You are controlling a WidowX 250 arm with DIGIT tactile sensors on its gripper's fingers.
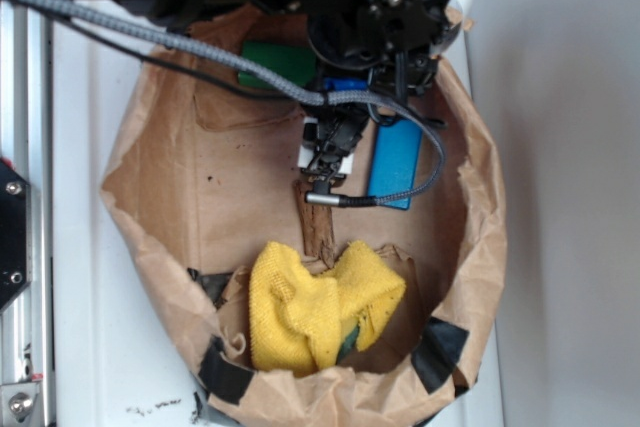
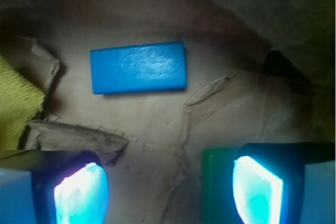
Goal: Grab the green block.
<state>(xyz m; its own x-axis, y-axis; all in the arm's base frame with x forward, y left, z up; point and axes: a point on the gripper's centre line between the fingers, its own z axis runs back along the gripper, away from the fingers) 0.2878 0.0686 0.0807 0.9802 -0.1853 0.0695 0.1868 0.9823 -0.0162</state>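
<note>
The green block (image 1: 277, 64) lies flat on the brown paper at the back of the bag, partly under the arm. In the wrist view the green block (image 2: 216, 182) shows at the bottom right, partly behind my right finger (image 2: 257, 192). My gripper (image 2: 170, 195) is open, with bare paper between the fingers. In the exterior view the gripper (image 1: 328, 142) hangs between the green block and the blue block (image 1: 393, 163). The blue block (image 2: 138, 67) lies flat ahead of the fingers in the wrist view.
A crumpled yellow cloth (image 1: 318, 313) lies at the front of the brown paper bag (image 1: 160, 177), and its edge shows at the left of the wrist view (image 2: 16, 103). The bag's raised walls ring the space. A torn paper flap (image 2: 79, 137) sticks up near my left finger.
</note>
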